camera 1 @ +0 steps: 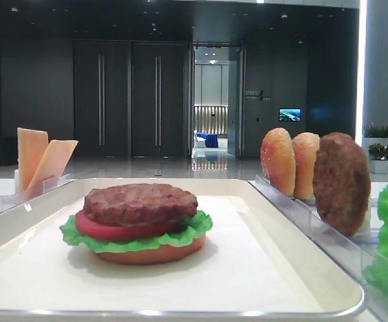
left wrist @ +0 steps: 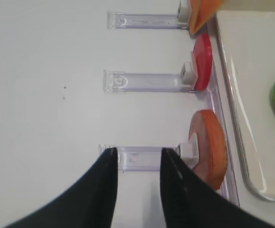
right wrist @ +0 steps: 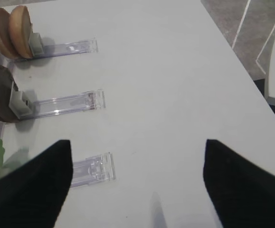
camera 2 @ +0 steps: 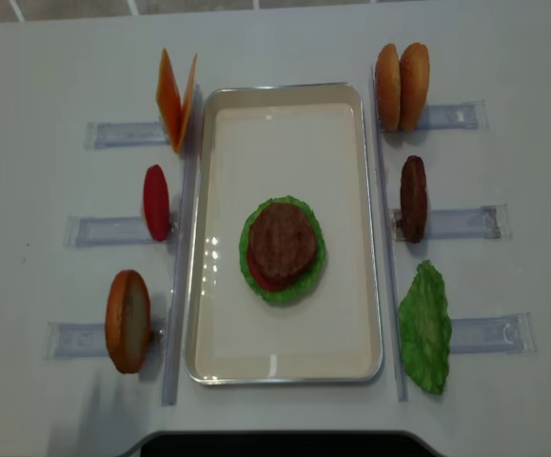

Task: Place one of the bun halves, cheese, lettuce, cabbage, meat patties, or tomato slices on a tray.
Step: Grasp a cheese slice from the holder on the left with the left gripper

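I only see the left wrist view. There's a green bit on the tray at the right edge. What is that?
Observer: That is lettuce, with a tomato slice and a meat patty stacked on it.
Operator: I see just an orange corner up top. How many cheese slices are there?
Observer: Two cheese slices lean together at the rack beside the tray.
Operator: What's on the tray's other side?
Observer: Two bun halves, a spare patty and a loose lettuce leaf.
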Controlling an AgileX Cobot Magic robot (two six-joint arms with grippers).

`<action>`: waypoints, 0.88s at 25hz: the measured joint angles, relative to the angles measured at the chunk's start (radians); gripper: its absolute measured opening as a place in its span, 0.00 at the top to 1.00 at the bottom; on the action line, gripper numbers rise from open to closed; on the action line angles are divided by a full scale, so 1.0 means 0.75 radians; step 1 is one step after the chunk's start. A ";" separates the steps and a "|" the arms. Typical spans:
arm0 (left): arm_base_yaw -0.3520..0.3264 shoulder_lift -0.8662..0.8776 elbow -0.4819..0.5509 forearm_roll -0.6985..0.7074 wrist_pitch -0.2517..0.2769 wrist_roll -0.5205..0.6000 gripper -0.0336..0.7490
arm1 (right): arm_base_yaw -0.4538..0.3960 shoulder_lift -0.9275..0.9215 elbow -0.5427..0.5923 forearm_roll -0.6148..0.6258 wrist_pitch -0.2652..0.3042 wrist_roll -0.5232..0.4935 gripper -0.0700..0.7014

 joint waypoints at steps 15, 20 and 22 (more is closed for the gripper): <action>0.000 1.412 -0.833 0.001 -0.015 -0.060 0.64 | 0.000 0.000 0.001 0.005 0.000 0.000 0.21; 0.000 1.819 -1.224 -0.027 0.147 -0.048 0.64 | 0.000 0.000 0.001 0.006 0.000 0.000 0.21; 0.000 1.937 -1.363 -0.055 0.186 -0.042 0.63 | 0.000 0.000 0.001 0.006 0.000 0.000 0.21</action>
